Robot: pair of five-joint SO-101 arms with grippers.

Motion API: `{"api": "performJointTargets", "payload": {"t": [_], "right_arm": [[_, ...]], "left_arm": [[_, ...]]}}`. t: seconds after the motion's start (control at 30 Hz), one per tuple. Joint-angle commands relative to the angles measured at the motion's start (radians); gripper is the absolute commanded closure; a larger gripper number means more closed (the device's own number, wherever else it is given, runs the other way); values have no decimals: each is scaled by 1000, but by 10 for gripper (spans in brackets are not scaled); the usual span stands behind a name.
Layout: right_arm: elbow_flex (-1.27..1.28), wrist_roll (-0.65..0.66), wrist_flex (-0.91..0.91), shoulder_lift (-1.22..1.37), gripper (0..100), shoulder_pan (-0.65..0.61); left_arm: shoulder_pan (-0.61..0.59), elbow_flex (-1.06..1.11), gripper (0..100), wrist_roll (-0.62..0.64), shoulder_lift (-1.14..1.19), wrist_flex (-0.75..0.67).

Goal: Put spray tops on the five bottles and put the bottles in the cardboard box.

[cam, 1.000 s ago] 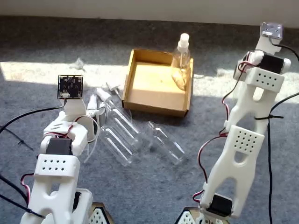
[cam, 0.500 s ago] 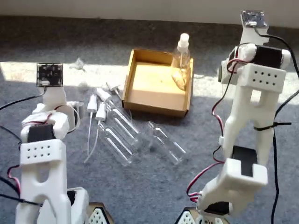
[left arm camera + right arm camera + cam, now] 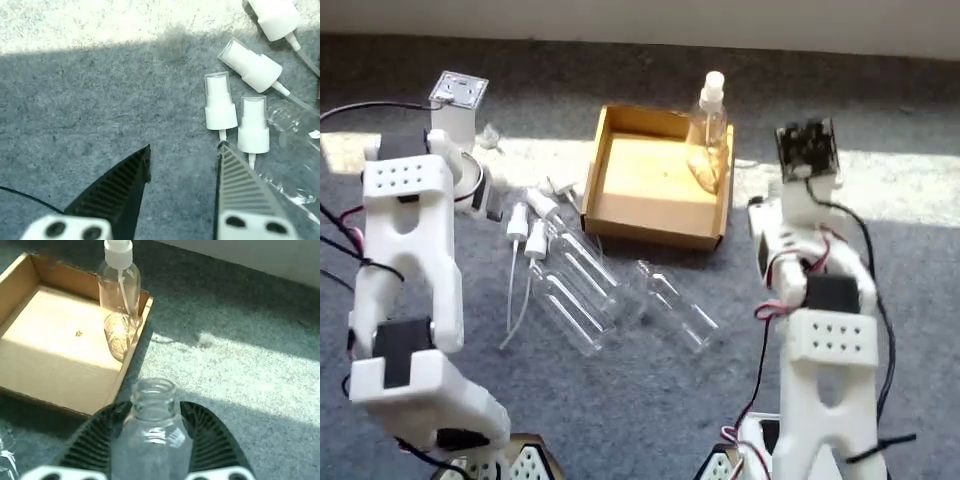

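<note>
Movement on both sides marks the last second. The left arm (image 3: 405,230) has shifted slightly from beside the lying bottles toward the far left. The right arm (image 3: 820,300) has swung in from the far right edge and now stands just right of the cardboard box (image 3: 650,235).

The right gripper (image 3: 155,409) is clamped on the shoulders of an uncapped bottle (image 3: 152,440), whose open neck points toward the box. The left gripper (image 3: 183,149) is partly open and empty above the carpet (image 3: 650,420), with one jaw tip just beside the dip tube of the nearest loose top.

Judging by this, the next pairing is being set up: a bare bottle is presented on one side and a top is about to be picked on the other.

Counted, there are five bottles:
- One capped bottle (image 3: 708,140) rests in the box's far right corner.
- One is held by the right gripper.
- Three bare bottles (image 3: 575,275) lie on the carpet in front of and left of the box.

Four loose spray tops (image 3: 221,102) lie together beside those bottles, and the fifth is already on the bottle in the box. One of the five bottles therefore seems finished.
</note>
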Motion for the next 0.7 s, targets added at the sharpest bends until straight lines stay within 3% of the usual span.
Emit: {"api": "performJointTargets", "payload": {"t": [0.0, 0.4, 0.67], "right_arm": [[196, 9, -58, -246, 995, -45], [348, 5, 64, -662, 995, -139], [437, 6, 65, -740, 995, -153]], "left_arm": [[41, -168, 793, -9, 153, 40], [124, -404, 793, 34, 420, 107], [97, -524, 796, 66, 575, 106]]}}
